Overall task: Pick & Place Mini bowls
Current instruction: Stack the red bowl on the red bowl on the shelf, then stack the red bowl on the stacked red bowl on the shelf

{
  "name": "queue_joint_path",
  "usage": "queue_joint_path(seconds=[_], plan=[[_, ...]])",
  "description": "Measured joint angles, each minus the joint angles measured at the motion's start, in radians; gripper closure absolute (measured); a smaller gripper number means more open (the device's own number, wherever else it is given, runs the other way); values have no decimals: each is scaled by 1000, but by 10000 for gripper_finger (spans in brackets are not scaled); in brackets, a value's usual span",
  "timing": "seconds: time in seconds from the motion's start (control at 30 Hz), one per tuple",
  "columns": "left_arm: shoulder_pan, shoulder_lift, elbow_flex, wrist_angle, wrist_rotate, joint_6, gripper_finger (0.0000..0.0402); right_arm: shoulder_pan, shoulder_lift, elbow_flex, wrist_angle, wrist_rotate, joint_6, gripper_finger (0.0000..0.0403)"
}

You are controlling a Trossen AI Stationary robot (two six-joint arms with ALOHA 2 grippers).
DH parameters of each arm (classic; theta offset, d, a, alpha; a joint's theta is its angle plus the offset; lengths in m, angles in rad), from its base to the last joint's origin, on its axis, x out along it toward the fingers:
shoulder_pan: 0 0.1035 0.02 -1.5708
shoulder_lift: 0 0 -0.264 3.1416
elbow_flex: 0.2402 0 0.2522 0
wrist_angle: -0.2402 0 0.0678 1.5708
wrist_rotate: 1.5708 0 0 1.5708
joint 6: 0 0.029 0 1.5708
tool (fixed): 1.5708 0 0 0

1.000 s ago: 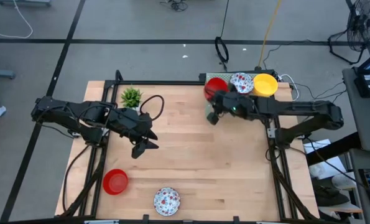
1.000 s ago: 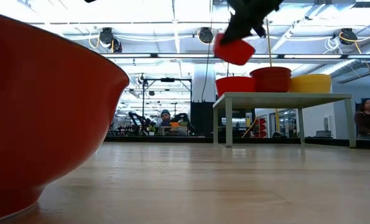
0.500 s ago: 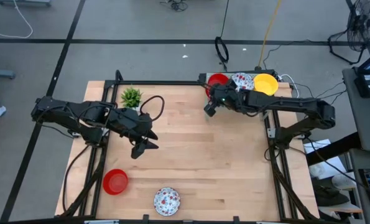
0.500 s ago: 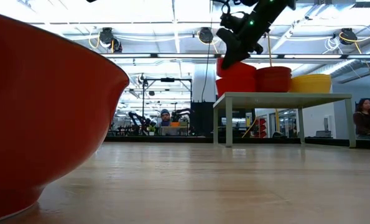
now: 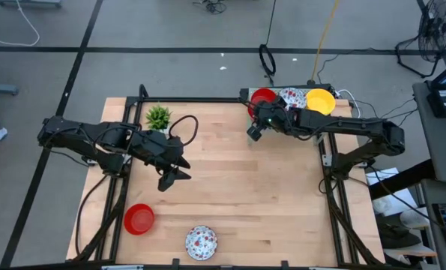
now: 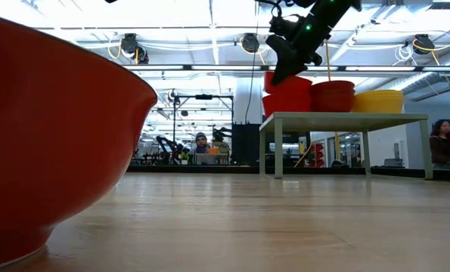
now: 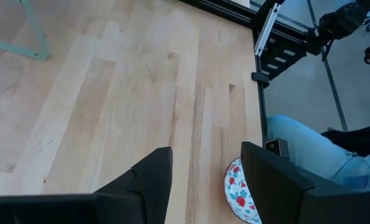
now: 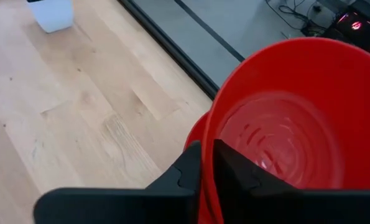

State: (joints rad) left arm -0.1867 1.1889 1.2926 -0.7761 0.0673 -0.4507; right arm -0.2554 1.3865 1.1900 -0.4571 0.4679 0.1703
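Note:
My right gripper (image 5: 258,112) is starting to open on a red mini bowl (image 8: 278,130) at the far edge of the table. The bowl sits on top of another red bowl (image 8: 194,134) on a small raised grey shelf (image 6: 346,117). A floral bowl (image 5: 291,99) and a yellow bowl (image 5: 319,101) stand beside it on the shelf. My left gripper (image 5: 170,176) is open and empty above the table's left middle. A red bowl (image 5: 139,219) and a floral bowl (image 5: 201,241) rest on the table near the front edge. My right gripper is at the red bowl's rim (image 8: 207,146) on its near side, one finger (image 8: 234,165) inside the bowl and one (image 8: 188,163) outside. The fingers come slanting down from the table's near side. The bowl rests nested on the red bowl beneath it.
A small green potted plant (image 5: 158,116) stands at the far left of the table. In the low view a red bowl (image 6: 51,136) fills the left side, close to the camera. A person's leg (image 7: 309,149) shows beyond the table's front edge, and another person (image 6: 444,140) stands in the room behind.
My right gripper has carried the red bowl toward the far edge and down. The bowl was lifted and tilted a second ago. It now sits on the red bowl on the shelf, and the gripper is starting to open at its rim.

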Motion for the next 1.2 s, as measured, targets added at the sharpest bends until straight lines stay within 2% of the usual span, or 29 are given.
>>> queue_joint_path(seconds=[0.7,0.87,0.97,1.07,1.2], plan=[[-1,0,0,-10,2,-6,206,0,-1,0,-6,2,-43,298],[-3,0,0,-51,42,-50,206,19,-44,-1,11,3,-62,284],[-30,1,-13,-99,21,-55,206,50,-80,-1,25,-2,-63,277],[-61,4,-58,-144,15,-150,206,91,-122,-1,27,-63,-79,273],[-112,3,-103,-254,81,-370,206,163,-149,-1,26,-166,-78,273]])
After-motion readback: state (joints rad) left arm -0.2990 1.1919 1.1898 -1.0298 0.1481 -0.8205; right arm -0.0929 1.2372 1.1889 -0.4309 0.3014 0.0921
